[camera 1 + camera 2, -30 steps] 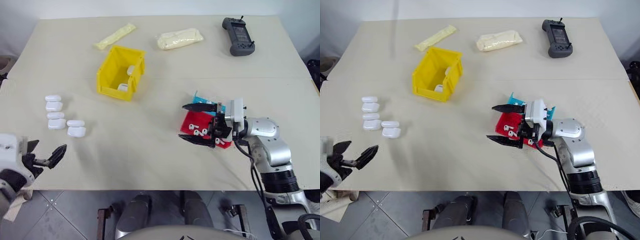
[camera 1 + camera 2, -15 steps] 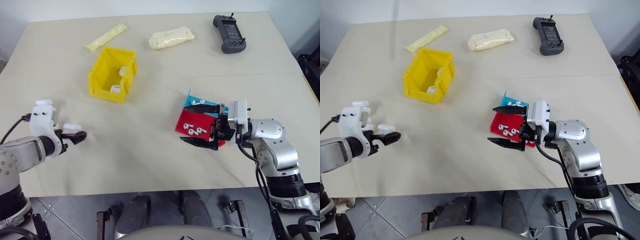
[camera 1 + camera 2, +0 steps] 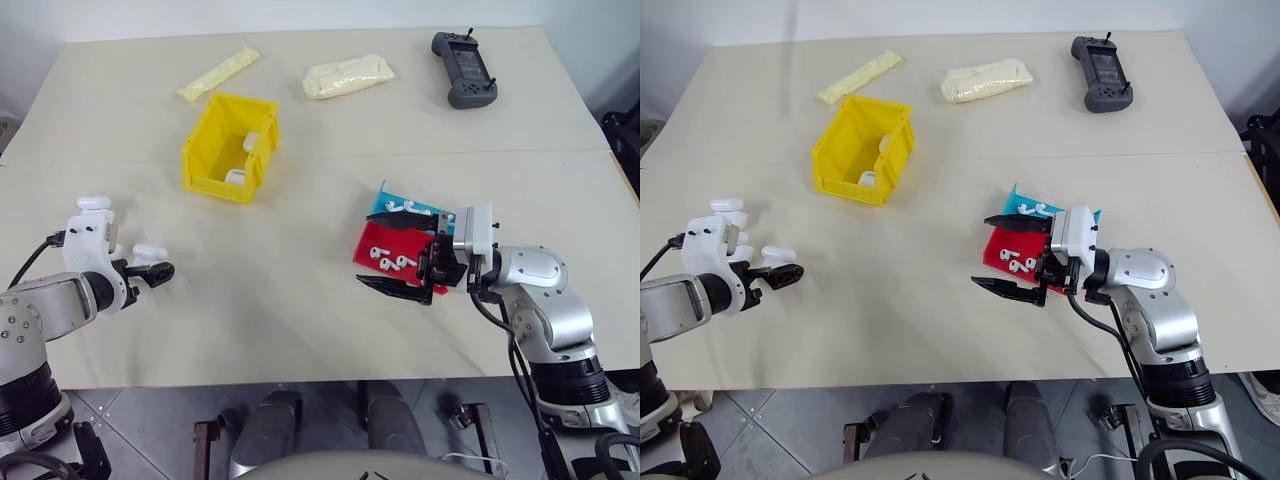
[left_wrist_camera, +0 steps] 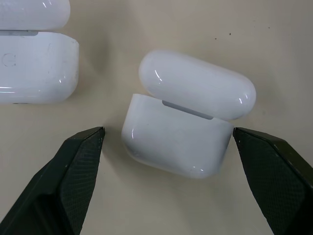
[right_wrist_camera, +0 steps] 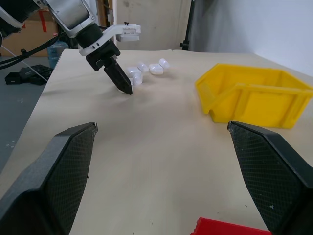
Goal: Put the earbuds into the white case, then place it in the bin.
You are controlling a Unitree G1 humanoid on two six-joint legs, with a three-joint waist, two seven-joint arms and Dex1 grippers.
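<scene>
A white case (image 4: pixel 178 147) with its lid ajar lies on the table between the open fingers of my left gripper (image 4: pixel 167 132), near the table's left front; neither fingertip touches it. In the head views the same left gripper (image 3: pixel 150 268) hangs over that case (image 3: pixel 150 251). Several earbuds (image 3: pixel 392 260) lie on a red-and-teal tray (image 3: pixel 371 238) right of centre. My right gripper (image 3: pixel 385 250) hovers over them, pointing left, open and empty. The yellow bin (image 3: pixel 214 184) stands further back on the left, with two white cases (image 3: pixel 236 176) inside.
More white cases (image 4: pixel 36 66) lie close beside the one between my fingers. At the far edge sit a dark handheld controller (image 3: pixel 463 69), a cream bag (image 3: pixel 347 75) and a long pale yellow packet (image 3: pixel 218 73). The table's front edge runs just below both grippers.
My left arm has come up from the table's front edge and forward to the cases, its open gripper now straddling one. The right gripper has kept still. The camera itself has shifted.
</scene>
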